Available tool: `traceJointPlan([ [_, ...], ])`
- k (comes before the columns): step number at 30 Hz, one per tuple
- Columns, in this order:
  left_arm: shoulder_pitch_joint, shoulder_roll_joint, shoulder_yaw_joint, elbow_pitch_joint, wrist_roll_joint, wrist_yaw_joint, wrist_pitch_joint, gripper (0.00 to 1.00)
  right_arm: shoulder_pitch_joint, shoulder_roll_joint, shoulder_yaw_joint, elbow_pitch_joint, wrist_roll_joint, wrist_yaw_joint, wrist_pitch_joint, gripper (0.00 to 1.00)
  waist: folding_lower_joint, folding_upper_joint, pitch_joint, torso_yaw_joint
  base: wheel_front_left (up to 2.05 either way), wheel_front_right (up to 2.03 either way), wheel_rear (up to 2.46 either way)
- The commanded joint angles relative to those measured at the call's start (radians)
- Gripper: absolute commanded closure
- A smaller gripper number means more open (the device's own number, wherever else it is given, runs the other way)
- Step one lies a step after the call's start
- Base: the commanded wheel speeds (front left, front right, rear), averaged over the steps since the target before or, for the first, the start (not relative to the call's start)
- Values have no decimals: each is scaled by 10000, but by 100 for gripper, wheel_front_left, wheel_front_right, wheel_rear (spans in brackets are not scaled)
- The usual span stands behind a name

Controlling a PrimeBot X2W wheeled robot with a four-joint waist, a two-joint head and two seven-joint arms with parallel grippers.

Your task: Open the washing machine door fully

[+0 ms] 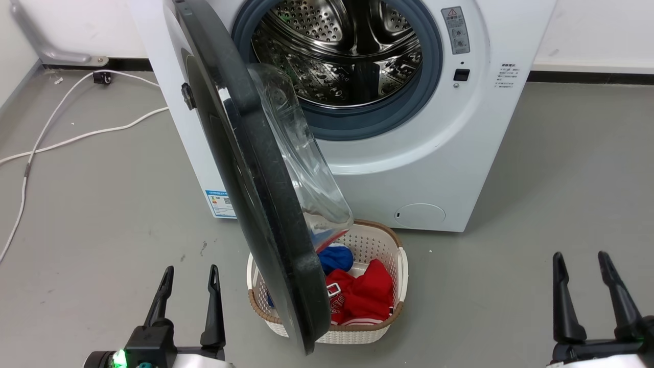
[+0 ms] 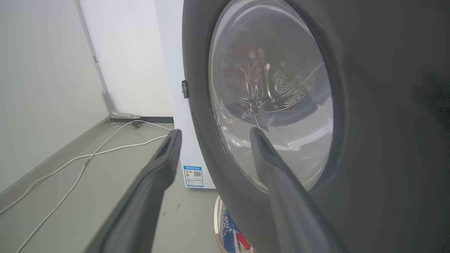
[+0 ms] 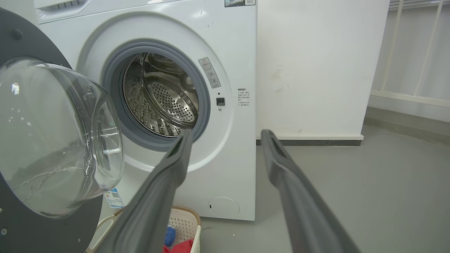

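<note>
At the far side of the grey floor stands a white washing machine (image 1: pixel 409 168), its steel drum opening (image 1: pixel 347 56) ringed in grey rubber and fully exposed. The washing machine door (image 1: pixel 255 168) is swung well out from the front on its hinge at the machine's left side. It stands nearly edge-on in the head view, with its dark rim running from the top of the machine down toward the near floor. Its clear glass bowl (image 1: pixel 301 153) bulges to the right, toward the drum side.

The door's lower edge overlaps the left part of a white perforated basket (image 1: pixel 388 245) that sits on the floor just near of the machine. The basket holds a red garment (image 1: pixel 363 296) and a blue one (image 1: pixel 334 258).

The left gripper (image 1: pixel 191 268) is low at the near left, to the left of the door and apart from it. Its two dark fingers are spread and hold nothing; its wrist view looks onto the door's outer face and window. The right gripper (image 1: pixel 580 254) is at the near right, well apart from the door and machine, fingers likewise spread and empty.

White cables (image 1: pixel 76 138) trail across the floor at the far left.
</note>
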Motion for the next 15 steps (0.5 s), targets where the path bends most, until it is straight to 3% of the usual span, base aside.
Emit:
traceJointPlan([
  [1, 102, -2, 1, 12, 7, -1, -27, 0, 135, 57, 32, 40, -86, 1, -17, 0, 1, 0, -7, 3, 0, 0, 0],
  [15, 149, -2, 29, 17, -44, 102, -27, 0, 388, 70, 152, 556, 560, 0, -18, 0, 1, 0, -27, 11, 0, 0, 0],
])
